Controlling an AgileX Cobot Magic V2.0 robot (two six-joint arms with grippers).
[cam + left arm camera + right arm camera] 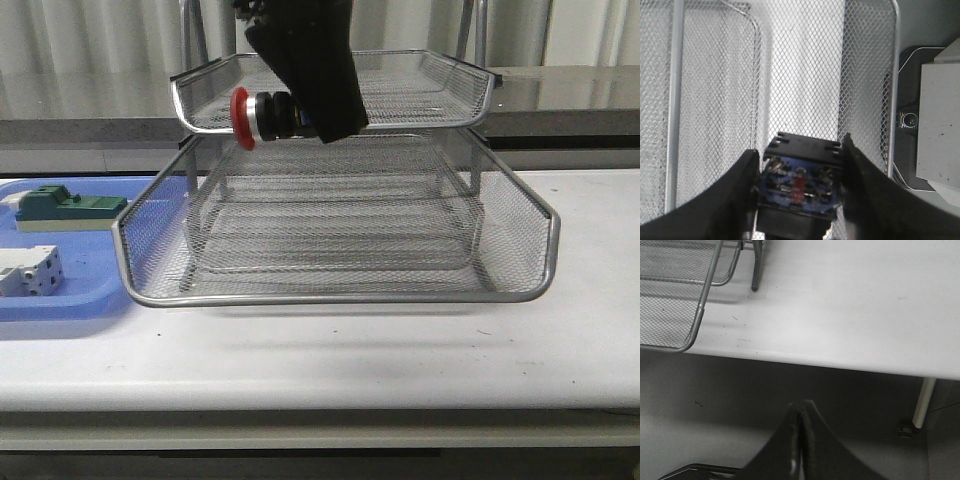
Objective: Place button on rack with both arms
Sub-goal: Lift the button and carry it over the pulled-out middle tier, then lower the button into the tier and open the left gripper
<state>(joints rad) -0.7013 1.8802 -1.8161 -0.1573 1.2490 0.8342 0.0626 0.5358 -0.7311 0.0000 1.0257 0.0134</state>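
Button is held tight between the left gripper's jaws, above the rack. Right gripper's jaws are pressed together, holding nothing.

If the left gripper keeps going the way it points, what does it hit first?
Probably the rack's mesh floor. The left gripper, shut on the button, points down into a tray with only mesh ahead. Which tier, and how near, is unclear.
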